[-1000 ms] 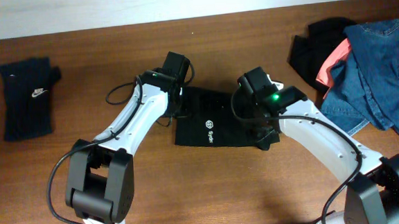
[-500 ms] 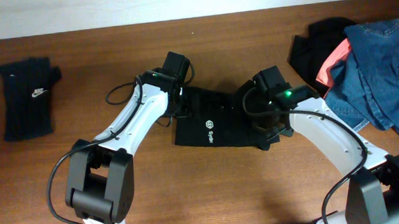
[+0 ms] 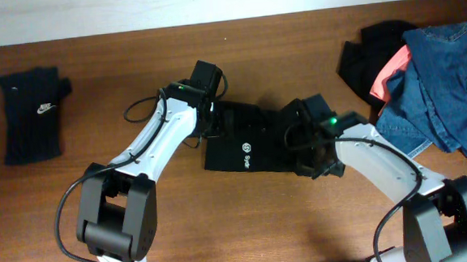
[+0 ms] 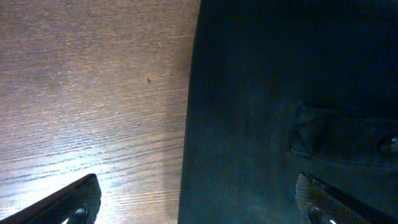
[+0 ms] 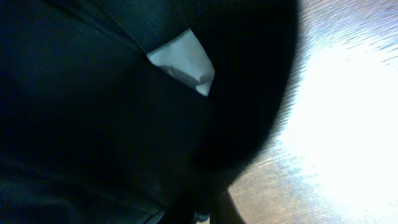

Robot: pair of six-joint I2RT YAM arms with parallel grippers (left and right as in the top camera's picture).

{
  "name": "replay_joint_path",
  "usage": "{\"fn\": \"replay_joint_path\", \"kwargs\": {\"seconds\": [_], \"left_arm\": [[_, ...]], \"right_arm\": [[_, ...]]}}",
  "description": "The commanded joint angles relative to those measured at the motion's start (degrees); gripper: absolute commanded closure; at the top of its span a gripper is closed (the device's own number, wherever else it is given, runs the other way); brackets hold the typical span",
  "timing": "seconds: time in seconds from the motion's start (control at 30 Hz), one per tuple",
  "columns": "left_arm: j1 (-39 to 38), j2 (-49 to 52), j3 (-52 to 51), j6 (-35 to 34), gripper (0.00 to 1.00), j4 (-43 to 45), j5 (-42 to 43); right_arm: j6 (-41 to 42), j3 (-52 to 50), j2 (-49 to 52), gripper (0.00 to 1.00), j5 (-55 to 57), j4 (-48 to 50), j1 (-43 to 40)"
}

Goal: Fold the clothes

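Left gripper (image 4: 199,208) splayed wide over smooth folded black top (image 3: 256,160) on wood-grain worktop (image 3: 223,221); right gripper (image 3: 303,143) buried in fabric, shut.

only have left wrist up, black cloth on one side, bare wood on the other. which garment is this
Observer: The black top with the small white round logo, lying in the middle of the table.
Operator: where's the right arm
Observer: The right gripper is low over that top's other end; it is shut.
Operator: what's left to fold
Observer: Blue denim and a coral-pink piece heaped at the table's right end; a black swoosh piece lies far left.
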Motion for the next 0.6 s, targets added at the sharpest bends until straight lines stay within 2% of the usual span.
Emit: {"fn": "replay_joint_path", "kwargs": {"seconds": [0.0, 0.13, 0.2, 0.27, 0.37, 0.43, 0.57], "left_arm": [[0.0, -1.4, -0.5, 0.7, 0.01, -0.2, -0.6], [0.0, -1.4, -0.5, 0.7, 0.01, -0.2, -0.6], [0.0, -1.4, -0.5, 0.7, 0.01, -0.2, -0.6], [0.0, -1.4, -0.5, 0.7, 0.0, -0.2, -0.6], [0.0, -1.4, -0.5, 0.7, 0.01, -0.2, -0.6], [0.0, -1.4, -0.5, 0.7, 0.01, -0.2, -0.6], [0.0, -1.4, -0.5, 0.7, 0.01, -0.2, -0.6]], "right_arm": [[0.4, -4.4, 0.4, 0.96, -1.4, 2.6, 0.4], [-2.8, -5.4, 0.3, 0.96, -1.4, 4.0, 0.4], [-5.4, -4.1, -0.3, 0.79, -1.8, 3.4, 0.4], [-7.2, -2.0, -1.2, 0.55, -2.0, 2.1, 0.4], [-7.8, 2.1, -2.8, 0.3, -1.9, -0.7, 0.3], [-9.3, 5.5, -3.7, 0.21, -1.9, -2.6, 0.3], [-12.0, 12.6, -4.7, 0.16, -1.7, -6.4, 0.3]]}}
